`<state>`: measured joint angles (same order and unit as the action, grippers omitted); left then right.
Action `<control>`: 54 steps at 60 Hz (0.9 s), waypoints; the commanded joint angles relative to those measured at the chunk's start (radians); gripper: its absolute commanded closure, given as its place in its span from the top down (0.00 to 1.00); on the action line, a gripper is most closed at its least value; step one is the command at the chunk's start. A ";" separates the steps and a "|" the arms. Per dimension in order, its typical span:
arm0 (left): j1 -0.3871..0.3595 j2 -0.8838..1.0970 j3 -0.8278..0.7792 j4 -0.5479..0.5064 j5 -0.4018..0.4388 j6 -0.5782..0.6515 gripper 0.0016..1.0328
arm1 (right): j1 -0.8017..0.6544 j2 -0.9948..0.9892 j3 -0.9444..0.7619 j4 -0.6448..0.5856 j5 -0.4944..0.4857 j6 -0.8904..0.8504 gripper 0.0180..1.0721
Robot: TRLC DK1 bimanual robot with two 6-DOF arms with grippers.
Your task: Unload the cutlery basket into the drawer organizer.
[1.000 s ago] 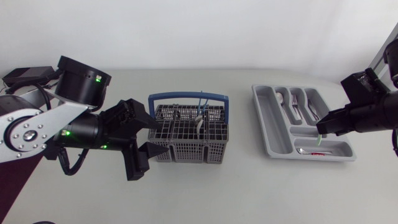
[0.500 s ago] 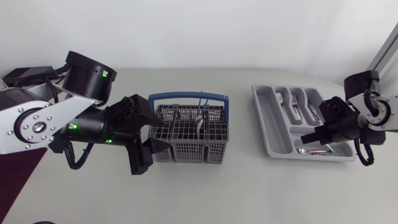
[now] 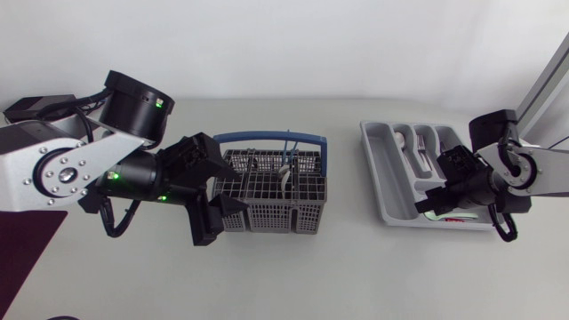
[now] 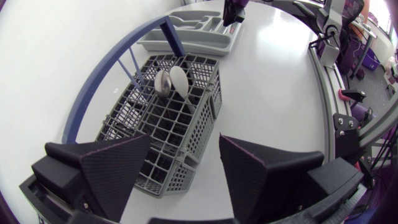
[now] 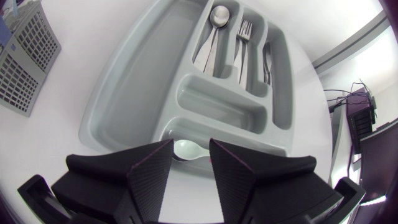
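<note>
The grey wire cutlery basket (image 3: 271,191) with a blue handle stands mid-table, and two spoons (image 4: 171,81) stick up in it. My left gripper (image 3: 222,191) is open at the basket's left end, one finger on either side of its corner (image 4: 163,180). The grey drawer organizer (image 3: 391,178) lies to the right with a spoon (image 5: 217,25), a fork (image 5: 244,37) and a knife (image 5: 267,56) in its long slots. Low over its short end compartment, my right gripper (image 3: 442,206) is open. A pale spoon (image 5: 181,148) lies in that compartment just below the fingers, its handle hidden.
The organizer's widest slot (image 5: 143,81) holds nothing. A black box (image 3: 36,107) sits at the table's far left behind my left arm. Bare tabletop lies between basket and organizer (image 3: 347,204).
My right gripper came down from the tray's right side onto its end compartment and opened, leaving the pale spoon there. My left arm edged closer to the basket.
</note>
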<state>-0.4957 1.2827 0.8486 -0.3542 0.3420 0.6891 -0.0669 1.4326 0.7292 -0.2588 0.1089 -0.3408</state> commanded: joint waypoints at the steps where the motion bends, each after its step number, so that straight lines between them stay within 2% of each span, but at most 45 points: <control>1: -0.010 0.030 0.040 -0.002 0.003 0.016 0.93 | 0.007 -0.080 -0.019 -0.022 -0.002 0.014 0.53; 8: -0.017 0.049 0.052 -0.002 0.003 0.016 0.93 | 0.024 -0.192 -0.011 -0.086 -0.075 0.031 0.56; 17: -0.017 0.069 0.076 -0.002 0.003 0.016 0.93 | 0.091 -0.285 0.022 -0.198 -0.222 0.086 0.61; 24: -0.018 0.078 0.083 -0.002 0.003 0.016 0.93 | 0.180 -0.313 0.045 -0.237 -0.262 0.154 0.61; 27: -0.020 0.079 0.083 -0.002 0.003 0.016 0.93 | 0.208 -0.311 0.070 -0.261 -0.330 0.186 0.61; 35: -0.023 0.081 0.083 -0.002 0.003 0.016 0.93 | 0.285 -0.287 0.124 -0.270 -0.396 0.286 0.61; 41: -0.023 0.084 0.079 -0.002 0.003 0.016 0.93 | 0.352 -0.282 0.156 -0.252 -0.394 0.405 0.61; 50: -0.018 0.081 0.072 -0.002 0.003 0.029 0.93 | 0.463 -0.253 0.210 -0.246 -0.331 0.589 0.63; 54: -0.018 0.081 0.070 -0.002 0.003 0.030 0.93 | 0.532 -0.239 0.226 -0.252 -0.245 0.678 0.71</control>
<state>-0.5076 1.3449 0.9062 -0.3542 0.3420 0.6930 0.4095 1.1675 0.9230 -0.5121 -0.1913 0.2123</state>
